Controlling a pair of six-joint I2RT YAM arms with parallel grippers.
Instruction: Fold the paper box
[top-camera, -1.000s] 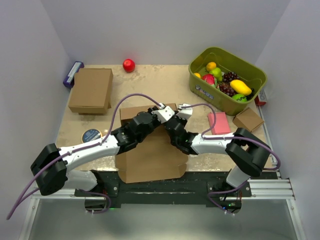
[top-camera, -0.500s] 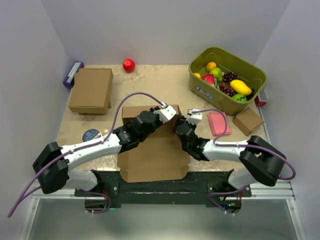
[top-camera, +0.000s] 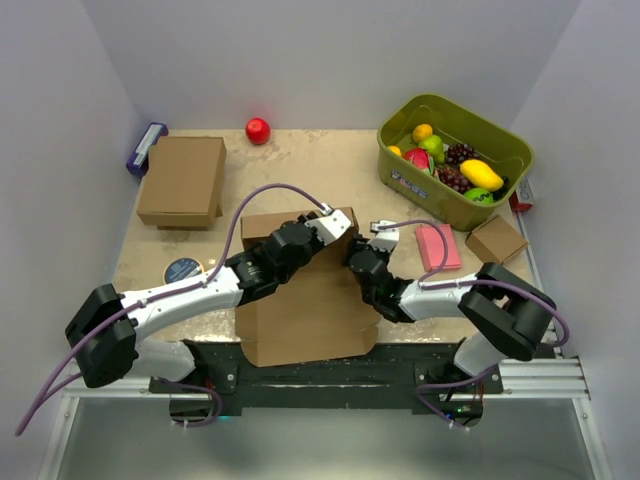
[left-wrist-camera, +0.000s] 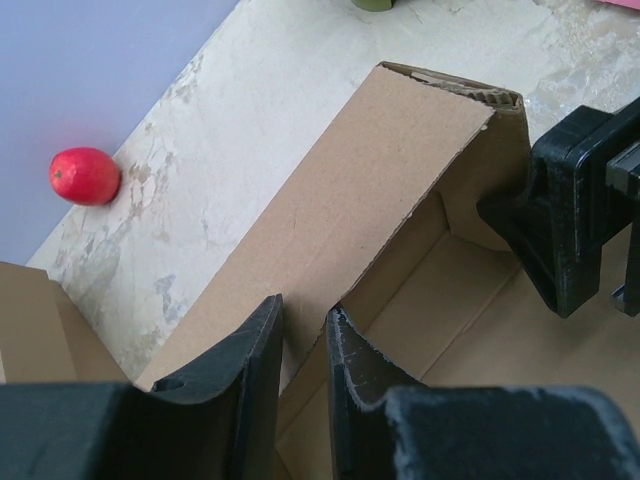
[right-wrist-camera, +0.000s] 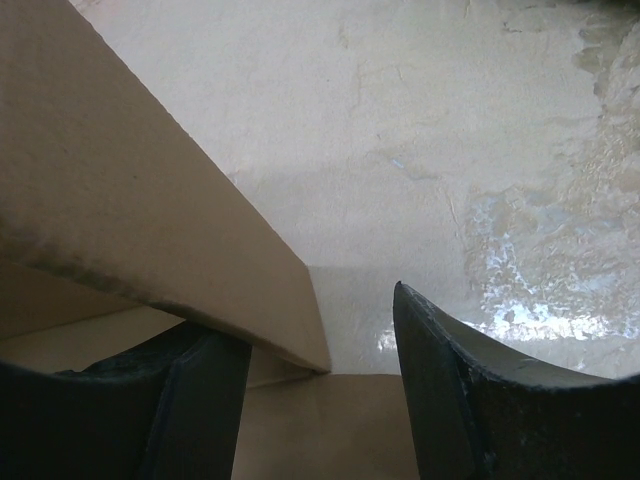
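left gripper (left-wrist-camera: 305, 312) pinches paper box (top-camera: 305, 320) on mottled beige table (top-camera: 320, 165), pale walls (top-camera: 330, 60).

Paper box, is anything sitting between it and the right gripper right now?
Nothing visible does. The right gripper is open and already at the paper box, with the end corner of the box's raised wall sitting between its fingers. The left gripper is pinching that same wall further along, clear of the right one.
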